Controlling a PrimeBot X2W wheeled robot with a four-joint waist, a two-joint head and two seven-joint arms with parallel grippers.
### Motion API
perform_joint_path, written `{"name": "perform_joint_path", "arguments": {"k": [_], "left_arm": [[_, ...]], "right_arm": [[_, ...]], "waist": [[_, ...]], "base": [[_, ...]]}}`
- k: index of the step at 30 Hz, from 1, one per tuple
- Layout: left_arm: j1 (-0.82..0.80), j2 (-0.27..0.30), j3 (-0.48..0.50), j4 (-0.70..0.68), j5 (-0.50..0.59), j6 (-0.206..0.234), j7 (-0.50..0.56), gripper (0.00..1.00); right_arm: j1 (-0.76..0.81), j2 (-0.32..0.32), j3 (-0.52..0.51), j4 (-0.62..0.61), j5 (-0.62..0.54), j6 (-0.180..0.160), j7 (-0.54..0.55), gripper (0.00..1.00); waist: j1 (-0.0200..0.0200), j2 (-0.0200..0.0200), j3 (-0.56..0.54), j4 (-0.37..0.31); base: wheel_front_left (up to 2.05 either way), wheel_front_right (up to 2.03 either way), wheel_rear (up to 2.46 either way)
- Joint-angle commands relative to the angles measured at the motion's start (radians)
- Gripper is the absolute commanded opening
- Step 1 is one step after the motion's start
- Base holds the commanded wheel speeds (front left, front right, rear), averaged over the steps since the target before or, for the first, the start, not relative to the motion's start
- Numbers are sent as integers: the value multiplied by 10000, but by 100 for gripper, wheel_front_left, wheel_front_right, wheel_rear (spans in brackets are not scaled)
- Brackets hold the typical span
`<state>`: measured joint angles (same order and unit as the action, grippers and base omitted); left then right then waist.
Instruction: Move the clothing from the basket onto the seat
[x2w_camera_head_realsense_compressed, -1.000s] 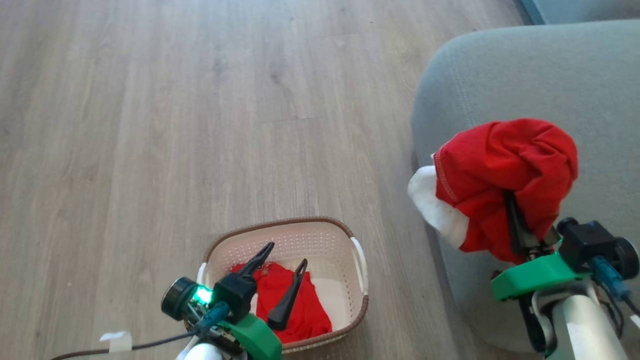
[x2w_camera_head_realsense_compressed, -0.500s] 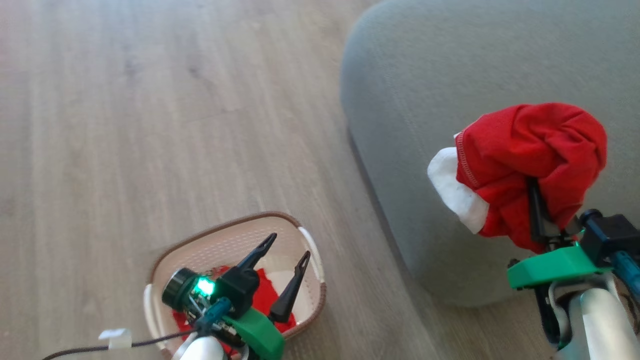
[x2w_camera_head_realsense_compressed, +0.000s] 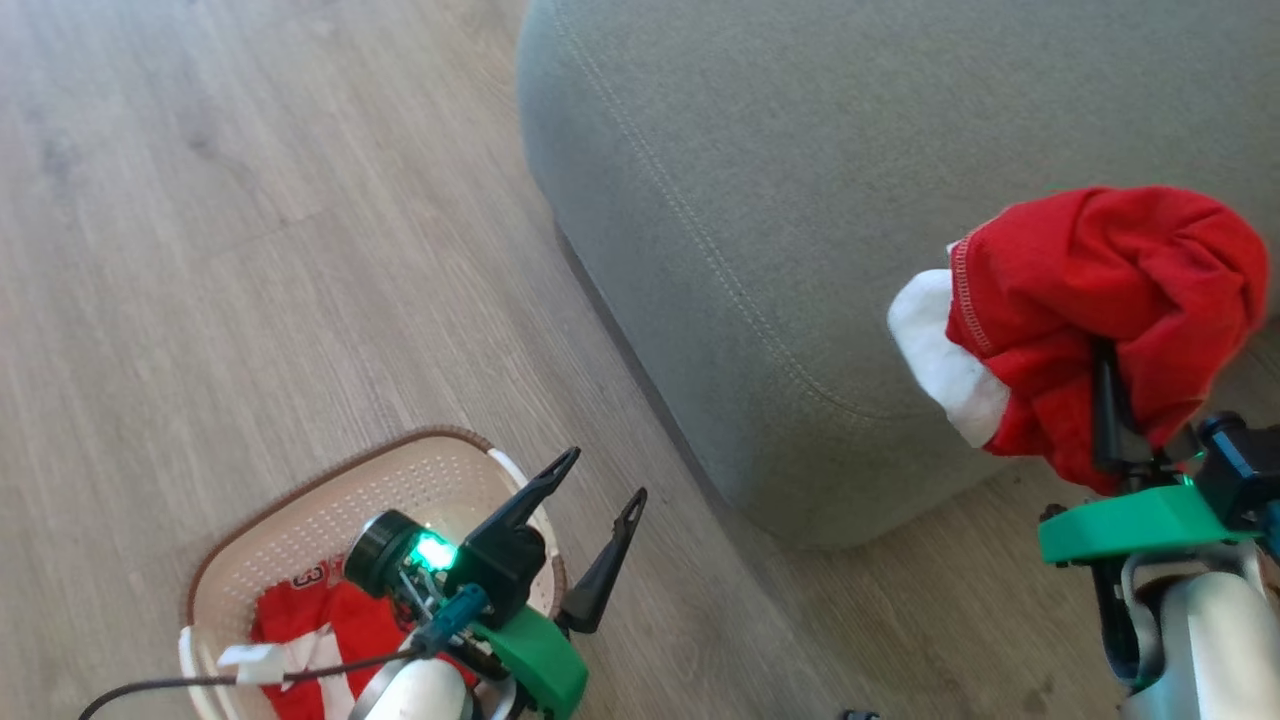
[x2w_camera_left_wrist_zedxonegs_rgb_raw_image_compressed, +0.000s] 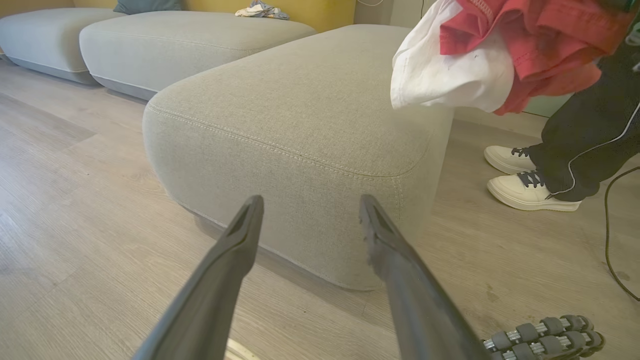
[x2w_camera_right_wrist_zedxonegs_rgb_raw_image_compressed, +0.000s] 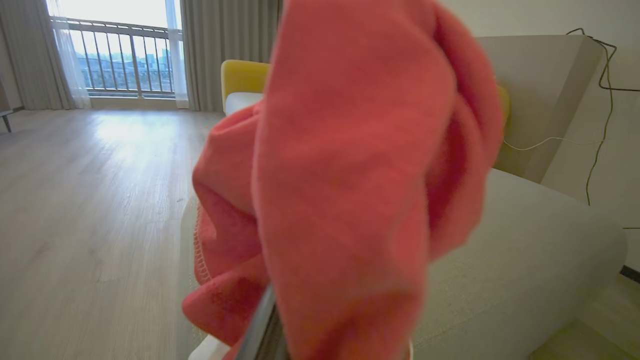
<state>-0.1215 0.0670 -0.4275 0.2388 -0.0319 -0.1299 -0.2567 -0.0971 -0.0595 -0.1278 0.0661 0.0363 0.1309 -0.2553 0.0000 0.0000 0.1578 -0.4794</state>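
Note:
A bunched red garment with white trim (x2w_camera_head_realsense_compressed: 1100, 290) hangs from my right gripper (x2w_camera_head_realsense_compressed: 1110, 420), which is shut on it, at the near edge of the grey seat (x2w_camera_head_realsense_compressed: 800, 200). The same garment drapes over the right wrist view (x2w_camera_right_wrist_zedxonegs_rgb_raw_image_compressed: 350, 175), with the seat (x2w_camera_right_wrist_zedxonegs_rgb_raw_image_compressed: 525, 250) behind it, and it shows in the top right of the left wrist view (x2w_camera_left_wrist_zedxonegs_rgb_raw_image_compressed: 500, 45). A second red garment (x2w_camera_head_realsense_compressed: 320, 630) lies in the cream basket (x2w_camera_head_realsense_compressed: 300, 510) at lower left. My left gripper (x2w_camera_head_realsense_compressed: 607, 475) is open and empty past the basket's right rim, pointing at the seat's corner (x2w_camera_left_wrist_zedxonegs_rgb_raw_image_compressed: 300, 100).
A person's white shoes (x2w_camera_left_wrist_zedxonegs_rgb_raw_image_compressed: 525, 192) and dark trouser leg stand on the wood floor right of the seat. More grey cushions (x2w_camera_left_wrist_zedxonegs_rgb_raw_image_compressed: 175, 45) lie beyond. A black cable (x2w_camera_left_wrist_zedxonegs_rgb_raw_image_compressed: 615, 250) runs on the floor at far right. A yellow chair (x2w_camera_right_wrist_zedxonegs_rgb_raw_image_compressed: 242, 77) stands by the window.
The head camera has swung right, so seat and basket slid left in the picture. My left gripper went from over the basket to past its right rim. The right gripper keeps its hold.

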Motion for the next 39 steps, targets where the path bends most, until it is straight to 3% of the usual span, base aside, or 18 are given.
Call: {"name": "perform_joint_path", "arguments": {"k": [1, 14, 22, 31, 39], "left_arm": [[-402, 6, 247, -391, 58, -6, -51, 100], [-862, 307, -65, -512, 130, -7, -51, 100], [-1597, 792, -414, -776, 352, -7, -51, 100], [-2596, 1641, -959, -1031, 336, -7, -51, 100], [-3054, 1993, -1161, -1394, 379, -7, -51, 100]], "right_arm": [[-271, 28, 178, -433, 28, -2, -65, 0], [-938, 20, -595, -925, 138, -2, -65, 0], [-3014, -1118, -1910, -1064, 508, -2, -65, 0], [-5819, -2171, -3142, 269, 1621, -2, -65, 0], [-7780, -3249, -3159, 2348, 1481, -2, -65, 0]], "waist": [[0, 0, 122, -110], [0, 0, 902, 230], [0, 0, 2344, 814], [0, 0, 4236, 1507], [0, 0, 5333, 2085]], "base": [[0, 0, 0], [0, 0, 0], [0, 0, 0], [0, 0, 0], [0, 0, 0]]}}
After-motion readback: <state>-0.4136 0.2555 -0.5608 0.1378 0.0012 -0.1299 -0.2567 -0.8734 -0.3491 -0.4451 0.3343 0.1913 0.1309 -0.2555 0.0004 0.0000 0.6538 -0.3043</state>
